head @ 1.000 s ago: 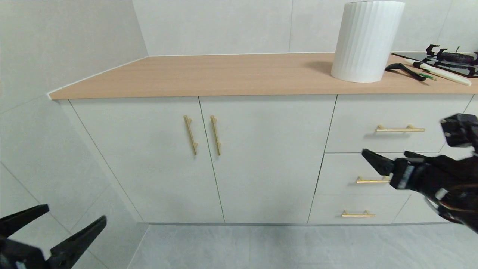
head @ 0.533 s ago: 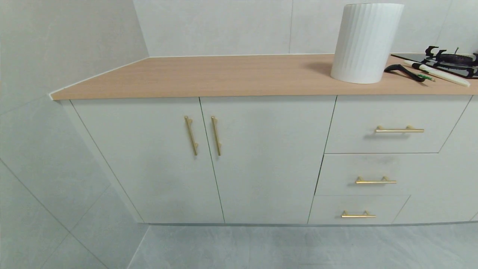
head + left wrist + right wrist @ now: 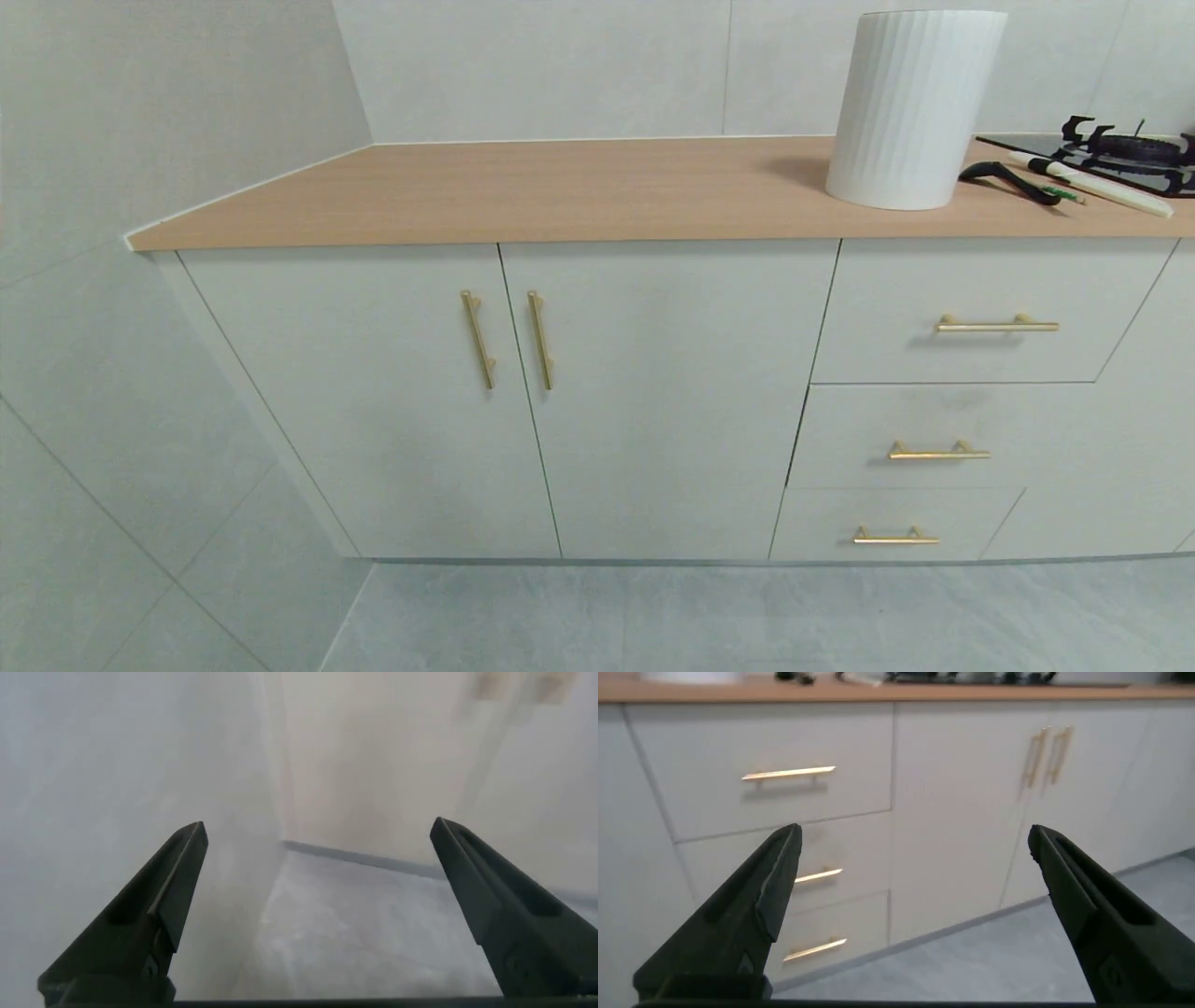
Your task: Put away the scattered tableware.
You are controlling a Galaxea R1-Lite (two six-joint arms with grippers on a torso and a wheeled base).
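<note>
Wooden countertop [image 3: 560, 191]: white ribbed canister [image 3: 910, 107], utensils [image 3: 1094, 183] | left end effector [image 3: 319, 824] spread | right end effector [image 3: 915, 830] spread

soft, even, bright light falls from above. the tall white ribbed cylinder [image 3: 920, 107] lays a faint shadow on the light wooden desk [image 3: 523, 191]. slim gold bar handles [image 3: 997, 325] drop thin shadows onto the pale drawer fronts [image 3: 878, 280] and glint beyond the right claw [image 3: 915, 830]. it and the left claw [image 3: 319, 824] show as dark, matt shapes. in the head view, cabinet lines lean outward near the edges.
</note>
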